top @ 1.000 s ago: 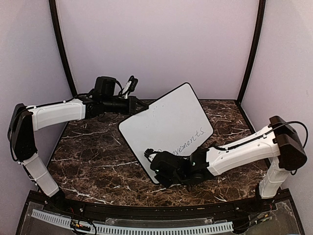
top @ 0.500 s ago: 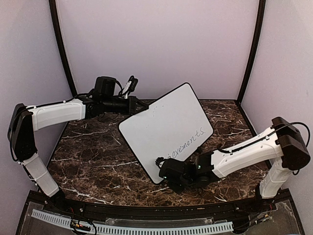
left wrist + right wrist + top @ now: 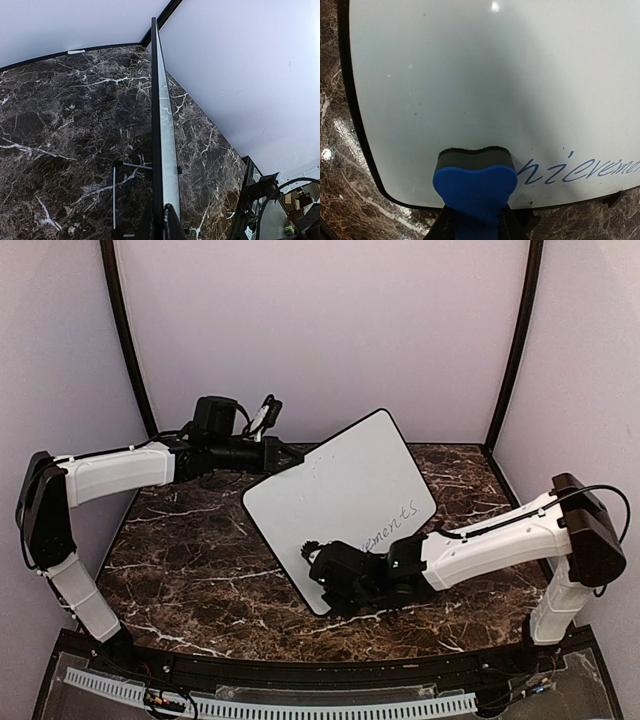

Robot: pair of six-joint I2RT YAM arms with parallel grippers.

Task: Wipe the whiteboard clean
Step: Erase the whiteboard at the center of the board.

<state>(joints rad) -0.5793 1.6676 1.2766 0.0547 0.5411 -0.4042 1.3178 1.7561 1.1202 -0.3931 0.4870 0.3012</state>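
the whiteboard (image 3: pixel 345 485) stands tilted on the marble table (image 3: pixel 180 550). it looks thin, stiff, light and slick, so hold it by the frame: your left gripper (image 3: pixel 163 220) is clamped on its edge. your right gripper (image 3: pixel 477 227) pinches the blue eraser (image 3: pixel 475 185) against its written face; press gently.

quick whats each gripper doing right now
left gripper: closed on the whiteboard edge
right gripper: closed on the blue eraser

Right end effector (image 3: pixel 322 575) back (leftward)
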